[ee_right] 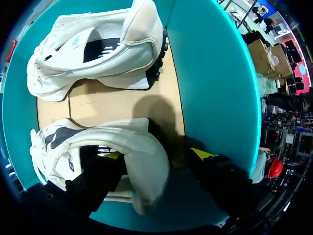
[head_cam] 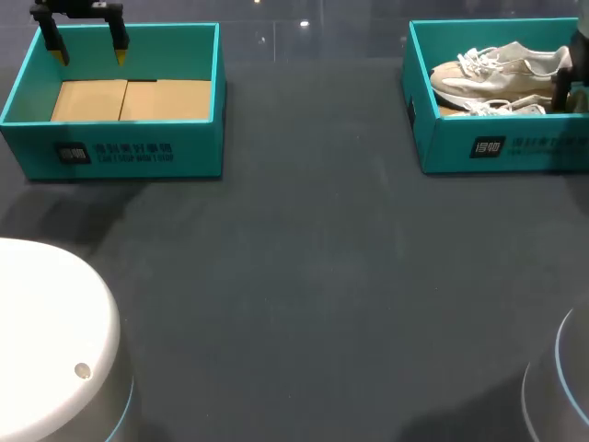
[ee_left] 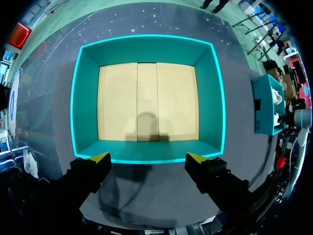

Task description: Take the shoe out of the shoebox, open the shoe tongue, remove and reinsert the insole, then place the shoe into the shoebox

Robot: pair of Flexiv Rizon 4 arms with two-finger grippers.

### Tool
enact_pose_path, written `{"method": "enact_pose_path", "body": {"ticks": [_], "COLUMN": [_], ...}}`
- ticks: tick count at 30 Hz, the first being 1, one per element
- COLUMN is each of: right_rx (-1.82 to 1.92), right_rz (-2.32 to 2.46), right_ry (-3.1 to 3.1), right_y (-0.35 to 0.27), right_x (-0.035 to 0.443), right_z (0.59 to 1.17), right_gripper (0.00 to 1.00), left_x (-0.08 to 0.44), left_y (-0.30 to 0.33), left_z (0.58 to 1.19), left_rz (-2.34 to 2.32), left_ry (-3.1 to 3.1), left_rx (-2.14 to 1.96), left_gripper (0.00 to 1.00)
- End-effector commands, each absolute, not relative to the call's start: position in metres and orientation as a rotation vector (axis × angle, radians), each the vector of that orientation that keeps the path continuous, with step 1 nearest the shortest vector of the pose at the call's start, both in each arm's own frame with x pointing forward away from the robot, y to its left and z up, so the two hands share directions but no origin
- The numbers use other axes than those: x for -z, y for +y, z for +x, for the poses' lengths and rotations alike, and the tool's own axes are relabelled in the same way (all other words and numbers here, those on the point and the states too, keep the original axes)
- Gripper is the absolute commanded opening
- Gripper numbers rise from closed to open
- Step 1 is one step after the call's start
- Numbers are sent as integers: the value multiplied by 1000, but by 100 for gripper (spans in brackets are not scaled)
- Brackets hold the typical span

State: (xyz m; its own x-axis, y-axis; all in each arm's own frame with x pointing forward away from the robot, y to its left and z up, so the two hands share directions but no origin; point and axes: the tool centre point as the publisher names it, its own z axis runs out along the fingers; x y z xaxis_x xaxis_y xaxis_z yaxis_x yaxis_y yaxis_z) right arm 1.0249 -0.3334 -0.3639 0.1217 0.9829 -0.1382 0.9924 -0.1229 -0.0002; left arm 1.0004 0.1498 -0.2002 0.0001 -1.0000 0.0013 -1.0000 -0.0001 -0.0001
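Two white shoes lie in the teal shoebox (head_cam: 497, 147) at the far right of the table: a far shoe (ee_right: 98, 49) and a near shoe (ee_right: 98, 139). My right gripper (ee_right: 157, 155) is down in that box, open. One finger is inside the near shoe's opening and the other is outside its heel, with a gap to the heel. In the head view only a dark part of my right arm (head_cam: 572, 74) shows at the box's right end. My left gripper (head_cam: 91, 55) hangs open and holding nothing above the back rim of a second teal box (ee_left: 85, 98).
The second teal box (head_cam: 120, 152) at the far left holds only its cardboard floor. A white rounded robot base (head_cam: 46, 331) fills the near left corner and another base (head_cam: 561, 387) shows at the near right. Dark tabletop (head_cam: 304, 276) lies between the boxes.
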Motion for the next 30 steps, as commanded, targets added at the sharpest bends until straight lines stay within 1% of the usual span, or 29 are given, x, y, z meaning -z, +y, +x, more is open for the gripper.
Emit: {"method": "enact_pose_path", "body": {"ticks": [1,3,4,6,7,9,12,14,15,17,18,19,30], "right_rx": [166,165,165,167,167,169,174,178,179,181,181,180,162], "right_rz": [2285,2288,2289,2291,2291,2292,2292,2295,2297,2299,2300,2301,2293], "right_ry": [2030,2037,2039,2042,2043,2045,2048,2048,2048,2047,2045,2044,2024], "right_y": [-335,-335,-336,-336,-336,-336,-336,-337,-337,-337,-337,-337,-340], "right_x": [369,370,371,371,372,372,373,374,374,374,373,372,361], "right_z": [1028,1027,1027,1027,1027,1027,1025,1025,1024,1022,1022,1021,1020], "right_gripper": [79,74,69,53,49,44,40,35,29,13,2,0,0], "left_x": [200,200,200,200,200,200,200,200,200,200,200,200,200], "left_y": [150,150,150,150,150,150,150,150,150,150,150,150,150], "left_z": [1000,1000,1000,1000,1000,1000,1000,1000,1000,1000,1000,1000,1000], "left_rz": [2221,2221,2221,2221,2221,2221,2221,2221,2221,2221,2221,2221,2221], "left_ry": [-2221,-2221,-2221,-2221,-2221,-2221,-2221,-2221,-2221,-2221,-2221,-2221,-2221], "left_rx": [0,0,0,0,0,0,0,0,0,0,0,0,0], "left_gripper": [100,100,100,100,100,100,100,100,100,100,100,100,100]}}
